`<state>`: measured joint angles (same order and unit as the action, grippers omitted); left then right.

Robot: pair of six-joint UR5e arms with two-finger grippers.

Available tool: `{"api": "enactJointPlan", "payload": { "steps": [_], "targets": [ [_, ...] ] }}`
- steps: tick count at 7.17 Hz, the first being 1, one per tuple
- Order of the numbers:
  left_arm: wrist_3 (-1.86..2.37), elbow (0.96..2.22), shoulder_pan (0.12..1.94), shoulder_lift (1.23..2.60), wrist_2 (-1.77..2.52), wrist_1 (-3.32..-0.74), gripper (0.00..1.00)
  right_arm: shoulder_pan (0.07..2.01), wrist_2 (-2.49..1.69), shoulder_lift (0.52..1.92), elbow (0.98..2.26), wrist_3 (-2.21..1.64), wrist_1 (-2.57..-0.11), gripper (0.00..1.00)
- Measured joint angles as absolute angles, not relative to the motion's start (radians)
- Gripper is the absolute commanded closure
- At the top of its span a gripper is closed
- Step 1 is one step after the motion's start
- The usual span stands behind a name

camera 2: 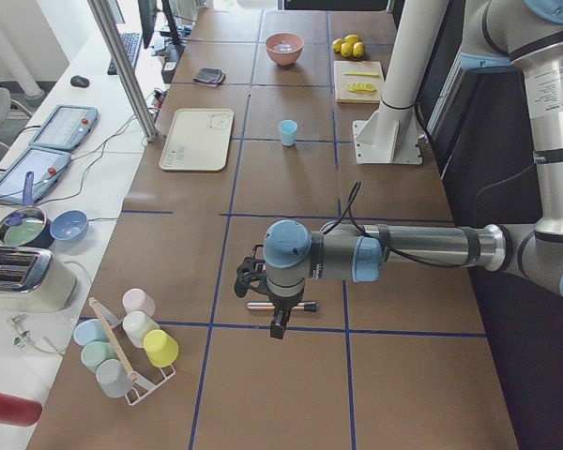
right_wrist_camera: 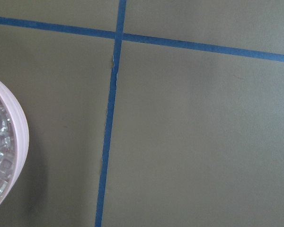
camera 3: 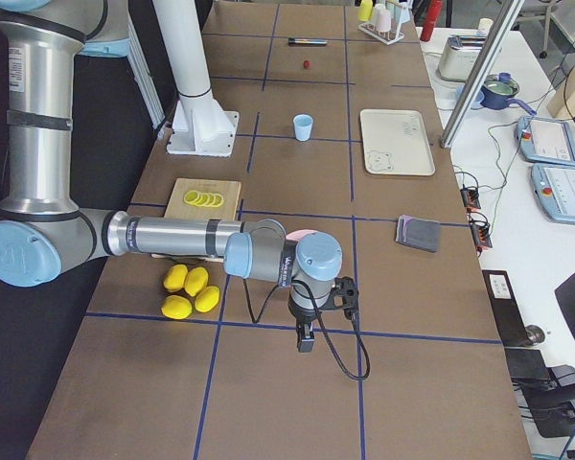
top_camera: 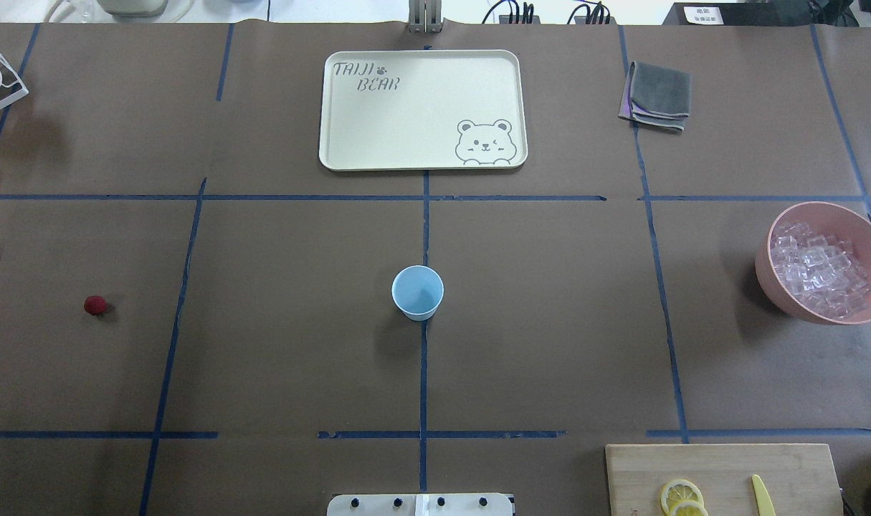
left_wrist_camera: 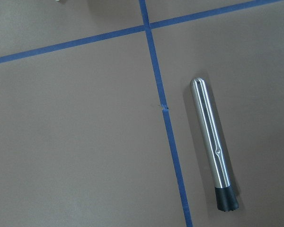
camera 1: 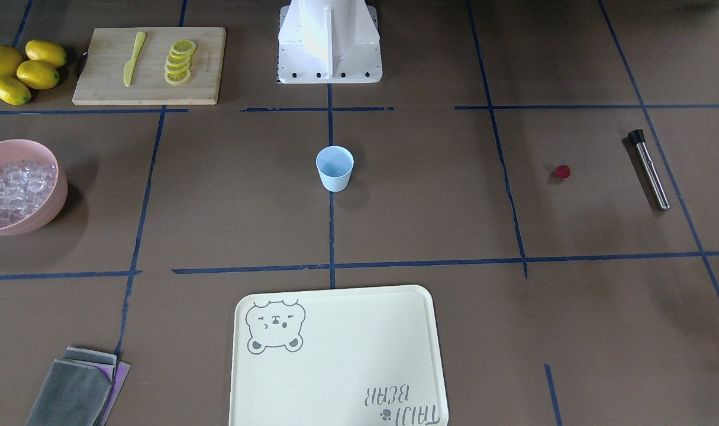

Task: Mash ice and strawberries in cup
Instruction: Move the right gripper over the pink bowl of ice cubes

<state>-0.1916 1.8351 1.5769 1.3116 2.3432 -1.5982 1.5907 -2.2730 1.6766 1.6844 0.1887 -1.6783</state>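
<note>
Overhead exterior: strawberry and ice are set well apart from the cup, on opposite sides. Width of left gripper and right gripper cannot be told.

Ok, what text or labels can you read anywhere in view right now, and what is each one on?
"TAIJI BEAR", with a paw print and a bear drawing: on the cream tray.
Small mark on the cutting board, beside the lemon slices: too small to read.
Print on the white card beyond the table's far edge: too blurred to read.
Nothing written shows on the cup, the pink bowl or the muddler.
</note>
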Motion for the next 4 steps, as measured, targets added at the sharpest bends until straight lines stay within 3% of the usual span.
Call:
{"api": "enactJointPlan", "payload": {
  "steps": [4],
  "targets": [
    [-0.193,1.823,1.577,1.312,2.343,-1.603,0.0,1.583,-2.275,1.676,1.727,0.187,-1.678,0.0]
  ]
}}
